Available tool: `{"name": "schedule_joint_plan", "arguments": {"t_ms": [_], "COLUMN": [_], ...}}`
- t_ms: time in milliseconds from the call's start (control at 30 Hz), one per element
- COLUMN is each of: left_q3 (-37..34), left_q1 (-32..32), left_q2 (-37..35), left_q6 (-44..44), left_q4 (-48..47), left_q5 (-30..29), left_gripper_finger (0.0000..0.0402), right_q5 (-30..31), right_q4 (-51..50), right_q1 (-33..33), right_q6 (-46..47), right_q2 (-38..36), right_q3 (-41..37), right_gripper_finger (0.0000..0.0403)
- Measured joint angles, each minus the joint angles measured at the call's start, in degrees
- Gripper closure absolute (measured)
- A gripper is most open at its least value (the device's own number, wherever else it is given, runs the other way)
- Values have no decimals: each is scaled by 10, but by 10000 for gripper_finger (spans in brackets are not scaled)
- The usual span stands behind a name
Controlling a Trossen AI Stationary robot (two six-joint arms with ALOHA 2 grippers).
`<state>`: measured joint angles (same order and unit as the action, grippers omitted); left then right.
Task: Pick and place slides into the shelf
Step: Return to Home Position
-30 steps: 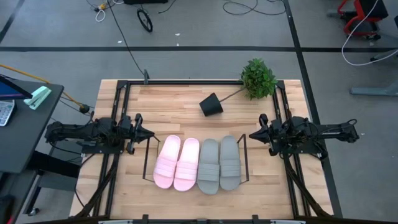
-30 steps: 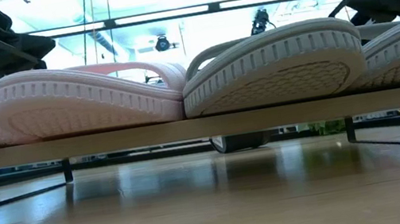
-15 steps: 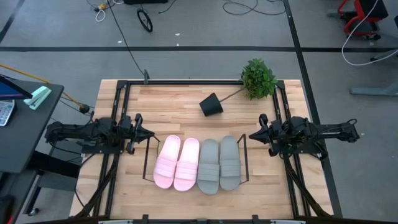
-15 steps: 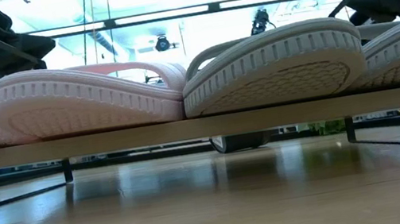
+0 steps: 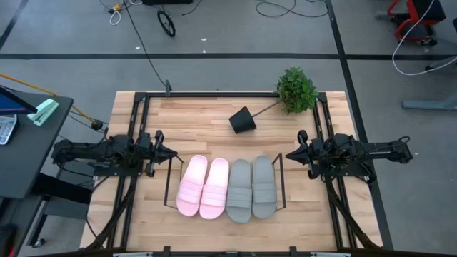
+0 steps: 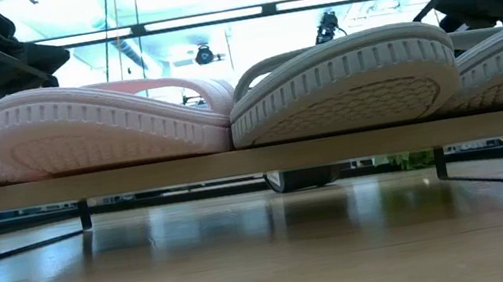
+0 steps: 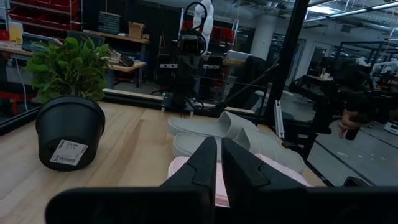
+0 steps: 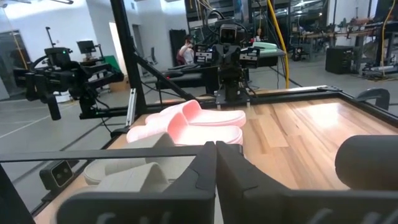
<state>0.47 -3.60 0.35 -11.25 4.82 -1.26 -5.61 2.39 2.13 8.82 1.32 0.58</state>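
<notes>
Two pale pink slides (image 5: 202, 188) and two grey slides (image 5: 252, 188) lie side by side, soles down, within the thin black wire shelf (image 5: 280, 183) near the table's near edge. In the low view the pink soles (image 6: 97, 125) and grey soles (image 6: 343, 81) rest on the shelf's board. My left gripper (image 5: 173, 153) hovers at the table's left side, left of the pink slides, shut and holding nothing (image 7: 219, 163). My right gripper (image 5: 288, 155) hovers at the right side, right of the grey slides, also shut and holding nothing (image 8: 215, 155).
A small black plant pot (image 5: 243, 120) lies tipped on its side toward the far edge, its green plant (image 5: 296, 89) lying toward the far right corner. Black metal rails (image 5: 136, 121) frame the table. Bare wood lies between the pot and the slides.
</notes>
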Motion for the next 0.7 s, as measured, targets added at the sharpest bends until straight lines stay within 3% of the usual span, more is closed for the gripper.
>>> {"name": "schedule_joint_plan", "arguments": {"t_ms": [700], "left_q3": [0], "left_q1": [0], "left_q2": [0], "left_q6": [0], "left_q4": [0], "left_q5": [0], "left_gripper_finger": [367], "right_q5": [0], "right_q4": [0], "right_q1": [0], "right_q6": [2], "right_q2": [0], "right_q3": [0], "right_gripper_finger": [386]}}
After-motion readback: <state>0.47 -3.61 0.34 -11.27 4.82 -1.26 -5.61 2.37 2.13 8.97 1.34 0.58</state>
